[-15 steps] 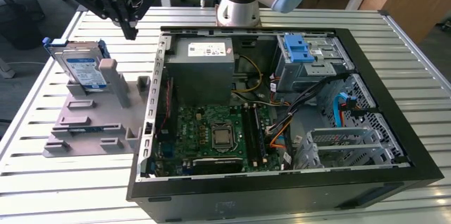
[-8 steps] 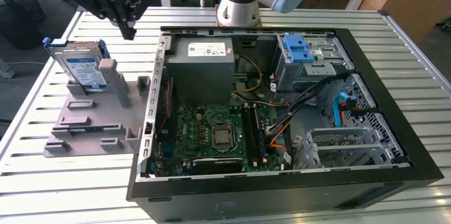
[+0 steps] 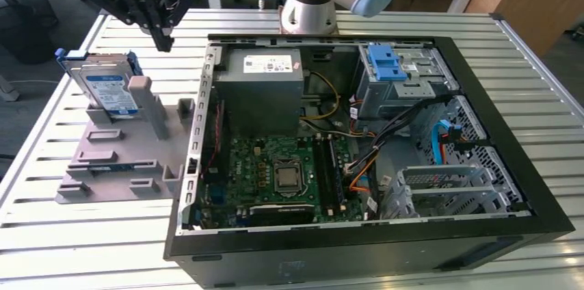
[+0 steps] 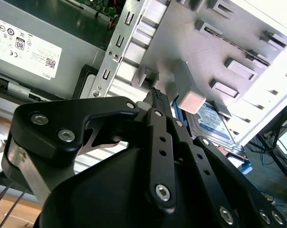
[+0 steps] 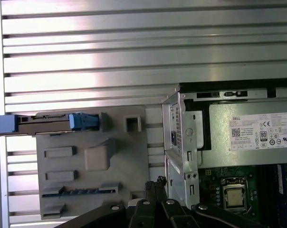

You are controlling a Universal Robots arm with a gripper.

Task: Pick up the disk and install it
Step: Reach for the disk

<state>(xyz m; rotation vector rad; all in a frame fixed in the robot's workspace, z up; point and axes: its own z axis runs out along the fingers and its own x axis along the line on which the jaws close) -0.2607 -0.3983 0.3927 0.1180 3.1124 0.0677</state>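
Observation:
The disk (image 3: 106,86), a silver drive with a white-and-blue label in a blue bracket, stands tilted on its edge at the back of a grey holder (image 3: 119,160), at the exterior view's left. The first wrist view has the disk (image 5: 43,122) edge-on, and in the second wrist view the disk (image 4: 215,121) lies behind the holder's post. My black gripper (image 3: 165,44) hangs above the table, just behind and to the right of the disk. Its fingers are shut together on nothing, and the gripper (image 4: 156,93) (image 5: 156,182) is apart from the disk.
An open black computer case (image 3: 538,167) lies on the slatted metal table (image 3: 91,256), right of the holder. Inside are a grey power supply (image 3: 264,78), a motherboard (image 3: 283,174) and a drive bay with a blue latch (image 3: 387,64). The arm's base (image 3: 308,9) stands behind the case.

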